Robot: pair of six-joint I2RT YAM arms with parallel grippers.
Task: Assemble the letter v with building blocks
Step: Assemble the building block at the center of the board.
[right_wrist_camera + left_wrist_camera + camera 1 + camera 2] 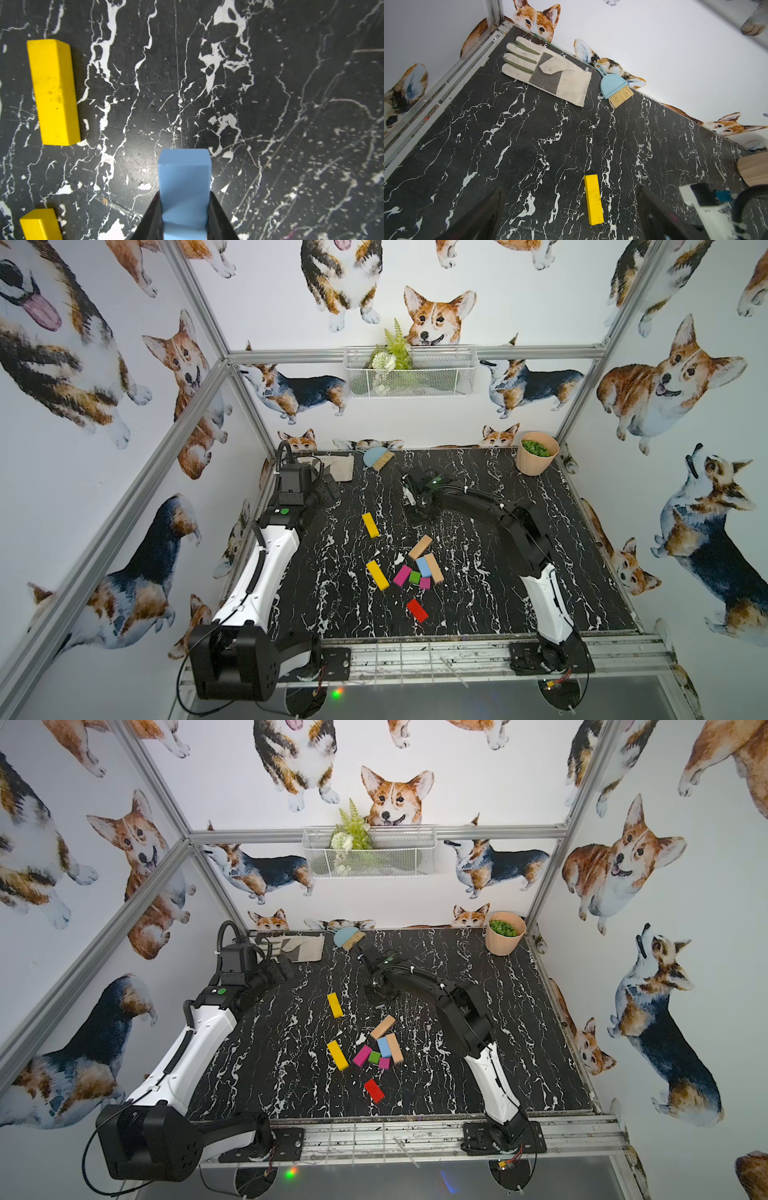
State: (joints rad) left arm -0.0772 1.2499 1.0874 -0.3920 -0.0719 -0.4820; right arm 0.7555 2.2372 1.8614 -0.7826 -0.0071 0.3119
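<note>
**Step in hand (judged):** placing the first block of the V's second stroke.

The near yellow bar and the far yellow bar lay end to end but apart, left of the table's centre. Both were slanted alike and read as one stroke. Just right of the far yellow bar, the right gripper was clamped on a blue block, with one end projecting beyond the jaws. Whether that end touched the table could not be told.

To do the step well:
- Turn the block to mirror the yellow slant.
- Lower it until it bears flat, and release only then.
- Leave room toward the near edge so that the two strokes can meet.

The left gripper hung empty over the far left of the table, jaws wide apart.

**Count: ten blocks.**
- One red block, closest to the near edge.
- In the central cluster: short magenta block, green block, long magenta block, loose blue block, near tan bar, far tan bar.
- Two yellow bars.
- One blue block, held.

**Far edge:** one glove, one brush, and one pot at the far right corner.
</note>
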